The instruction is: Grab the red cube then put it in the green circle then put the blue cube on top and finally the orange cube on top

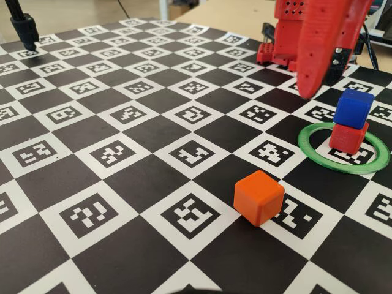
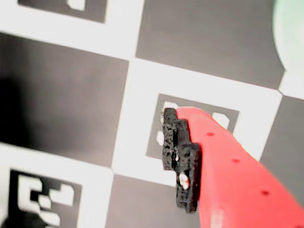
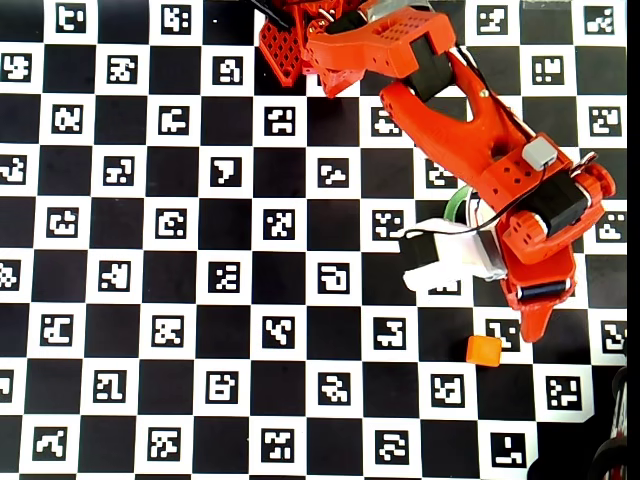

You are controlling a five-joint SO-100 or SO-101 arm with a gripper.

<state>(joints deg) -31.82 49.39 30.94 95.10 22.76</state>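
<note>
In the fixed view the red cube (image 1: 348, 137) sits inside the green circle (image 1: 312, 152), and the blue cube (image 1: 353, 108) rests on top of it, turned slightly. The orange cube (image 1: 259, 197) lies alone on the board, nearer the camera and to the left; from overhead the orange cube (image 3: 484, 350) is just below the arm's tip. My gripper (image 1: 308, 90) hangs to the left of and behind the stack, holding nothing. The wrist view shows one red finger with a black pad (image 2: 180, 161) over bare board, with no second finger beside it. The arm hides the stack from overhead.
The checkered marker board (image 1: 122, 184) covers the table. The arm's red base (image 1: 269, 52) stands at the back right of the fixed view. A black stand (image 1: 24, 27) rises at the back left. A blurred arc of the green circle (image 2: 289, 28) crosses the wrist view's top right corner.
</note>
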